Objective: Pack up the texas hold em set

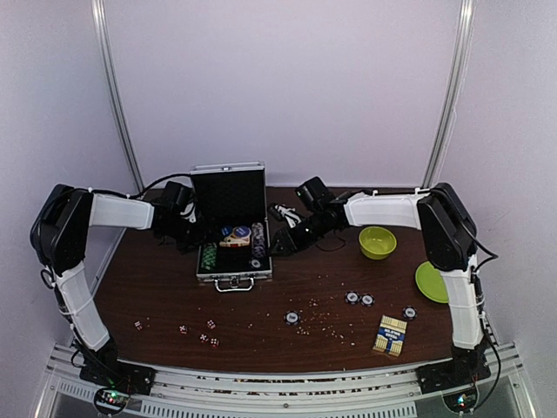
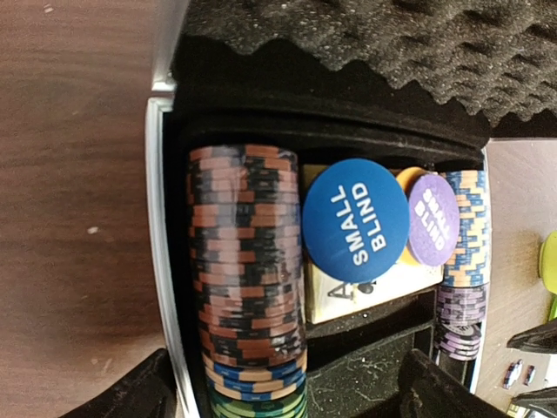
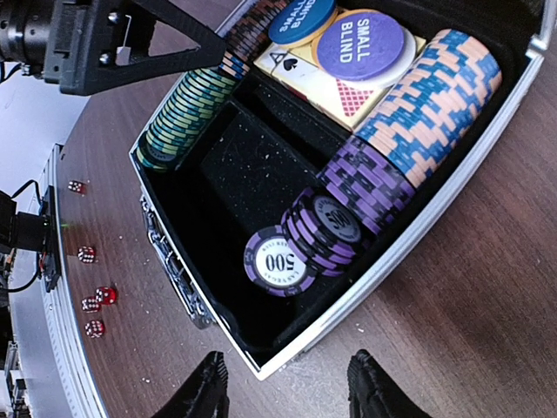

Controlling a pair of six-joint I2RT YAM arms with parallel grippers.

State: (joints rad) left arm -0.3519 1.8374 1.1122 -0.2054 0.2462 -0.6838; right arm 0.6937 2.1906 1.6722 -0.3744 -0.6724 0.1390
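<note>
Dark wooden counter (image 1: 157, 296) is carrying the open silver case (image 1: 213, 274) at its far middle, chip rows (image 3: 418, 104), card deck (image 3: 348, 96) and blind buttons (image 3: 361, 43) lying inside, while my left fingers (image 2: 130, 392) are gaping wide, right fingers (image 3: 204, 396) narrowly parted, both gripping nothing.

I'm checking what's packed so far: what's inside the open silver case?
The case holds two chip rows, a card deck between them under two SMALL BLIND buttons, and one bare black slot. The buttons cover much of its face.

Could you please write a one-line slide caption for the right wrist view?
Open silver case holding striped chip rows, a loose purple 500 chip and two blind buttons; red dice wait outside.
</note>
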